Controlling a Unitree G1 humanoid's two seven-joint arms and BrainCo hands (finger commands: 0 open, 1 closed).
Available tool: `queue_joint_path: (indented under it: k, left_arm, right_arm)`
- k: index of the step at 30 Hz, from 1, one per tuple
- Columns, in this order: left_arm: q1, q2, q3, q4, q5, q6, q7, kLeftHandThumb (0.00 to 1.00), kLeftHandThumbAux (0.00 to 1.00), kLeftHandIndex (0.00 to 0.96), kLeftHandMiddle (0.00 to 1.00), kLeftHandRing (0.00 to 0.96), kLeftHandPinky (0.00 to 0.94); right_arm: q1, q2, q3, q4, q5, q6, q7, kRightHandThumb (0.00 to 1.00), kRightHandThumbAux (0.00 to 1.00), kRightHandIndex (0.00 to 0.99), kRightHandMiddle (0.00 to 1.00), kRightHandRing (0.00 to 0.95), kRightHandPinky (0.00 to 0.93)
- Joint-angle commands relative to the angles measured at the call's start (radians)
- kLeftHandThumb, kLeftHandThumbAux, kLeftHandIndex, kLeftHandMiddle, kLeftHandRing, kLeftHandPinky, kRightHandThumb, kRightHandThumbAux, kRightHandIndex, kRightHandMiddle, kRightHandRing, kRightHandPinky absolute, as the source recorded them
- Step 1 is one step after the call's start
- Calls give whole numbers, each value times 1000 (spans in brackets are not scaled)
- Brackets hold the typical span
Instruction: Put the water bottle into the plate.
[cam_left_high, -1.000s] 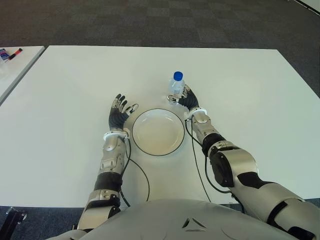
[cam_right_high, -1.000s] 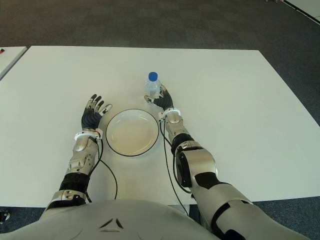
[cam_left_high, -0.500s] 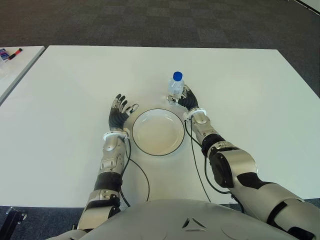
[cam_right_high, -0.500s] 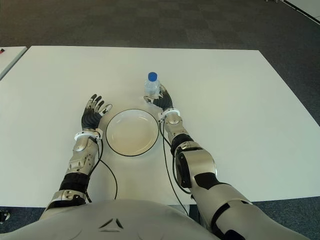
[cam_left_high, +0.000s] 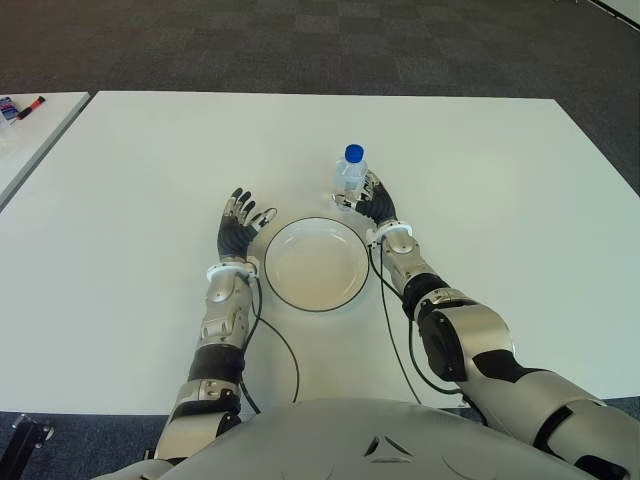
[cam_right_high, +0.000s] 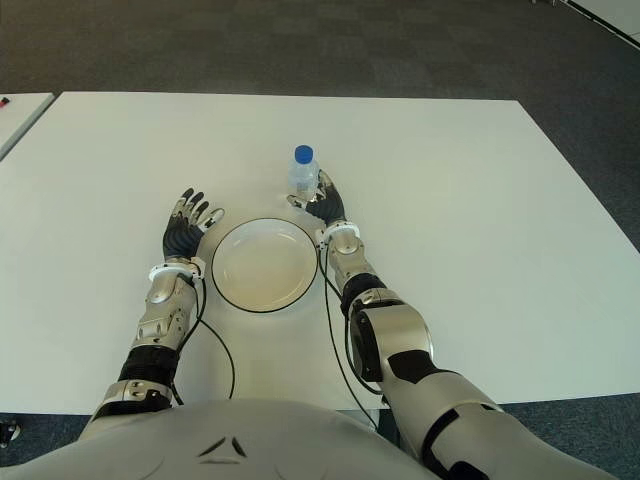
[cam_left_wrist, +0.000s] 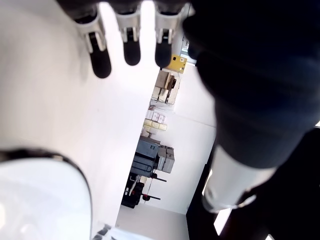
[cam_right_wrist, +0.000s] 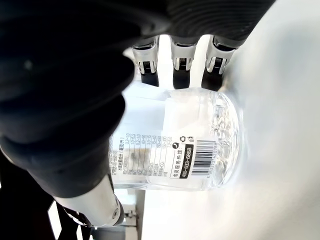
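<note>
upright, water bottle (cam_left_high: 351, 174) stands within right robot hand (cam_left_high: 375, 205) fingers.

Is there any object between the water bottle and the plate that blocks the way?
Nothing visible does. The water bottle stands upright just beyond the empty plate, with only bare table between them. The right hand is at the bottle.

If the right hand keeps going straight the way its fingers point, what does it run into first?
The water bottle. The right hand is already right up against it, fingers reaching round the clear body, though I can't confirm a closed grip. The bottle stands upright on the table, beyond the plate.
</note>
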Motion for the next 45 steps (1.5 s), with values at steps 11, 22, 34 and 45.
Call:
queue_joint_path:
  k: [11, 22, 34, 45]
  left_arm:
    - [6, -42, -4, 27, -10, 11, 0, 0, 890, 97, 122, 101, 122]
    - [5, -39, -5, 32, -11, 8, -6, 0, 895, 99, 120, 100, 124]
    - [7, -39, -3, 29, -17, 12, -7, 0, 903, 102, 126, 108, 134]
    - [8, -37, -4, 30, -15, 14, -6, 0, 893, 98, 125, 108, 133]
  right_arm:
    - [56, 15, 14, -1, -8, -14, -21, 0, 887, 62, 54, 72, 133]
    - [43, 15, 16, -3, -4, -20, -20, 0, 882, 63, 55, 71, 125]
    - [39, 17, 16, -2, 2, -18, -20, 0, 888, 51, 47, 61, 120]
    - [28, 18, 17, 1, 4, -7, -13, 0, 880, 43, 39, 50, 110]
